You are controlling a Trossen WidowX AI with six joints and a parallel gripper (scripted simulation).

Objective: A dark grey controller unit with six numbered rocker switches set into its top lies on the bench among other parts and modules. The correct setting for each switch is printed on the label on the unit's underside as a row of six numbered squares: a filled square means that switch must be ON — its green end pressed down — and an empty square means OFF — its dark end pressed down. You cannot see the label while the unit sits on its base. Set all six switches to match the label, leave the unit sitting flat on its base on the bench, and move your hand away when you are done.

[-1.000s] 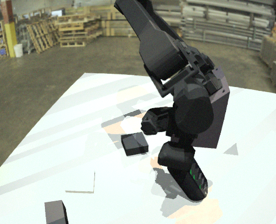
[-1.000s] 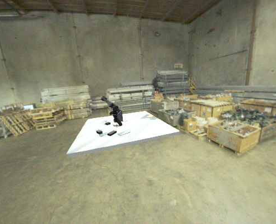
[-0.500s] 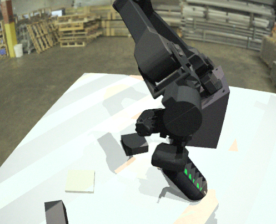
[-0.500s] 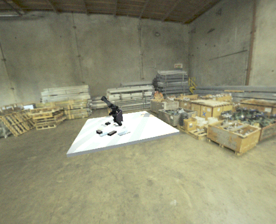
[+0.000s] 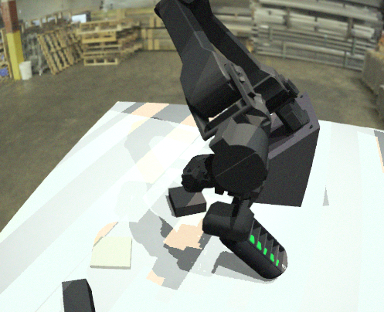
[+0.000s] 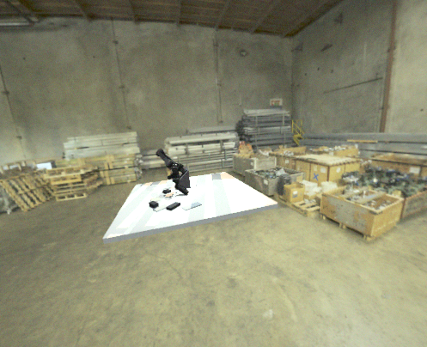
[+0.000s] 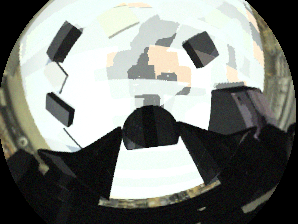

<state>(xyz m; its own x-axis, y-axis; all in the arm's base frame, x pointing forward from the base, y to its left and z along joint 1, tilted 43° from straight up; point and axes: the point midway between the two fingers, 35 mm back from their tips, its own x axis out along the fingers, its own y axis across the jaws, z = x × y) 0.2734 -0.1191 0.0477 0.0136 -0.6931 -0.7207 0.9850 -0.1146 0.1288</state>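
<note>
underside label hidden, some rocker switches hidden, front-left dark block (image 5: 78,295) cut off

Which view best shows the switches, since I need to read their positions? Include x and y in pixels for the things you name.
Top: green ends show on the controller unit (image 5: 250,252) (image 7: 150,127). Wrist shows only its dark end between the fingers; exterior is too small to tell.

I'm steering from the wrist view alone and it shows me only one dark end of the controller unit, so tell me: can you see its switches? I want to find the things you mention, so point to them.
Observer: Yes. In the top view, green shows on several switches (image 5: 259,245) of the controller unit (image 5: 250,257) (image 6: 183,190) (image 7: 150,127). I can't tell each one's setting.
Operator: Is the label in sight from up there?
Observer: No, the switch face is turned partly toward the top camera, and no numbered squares show.
Operator: How does the unit's long body run?
Observer: In the top view, it runs slantwise from the gripper (image 5: 234,223) (image 6: 178,185) (image 7: 150,126) toward the lower right of the picture.
</note>
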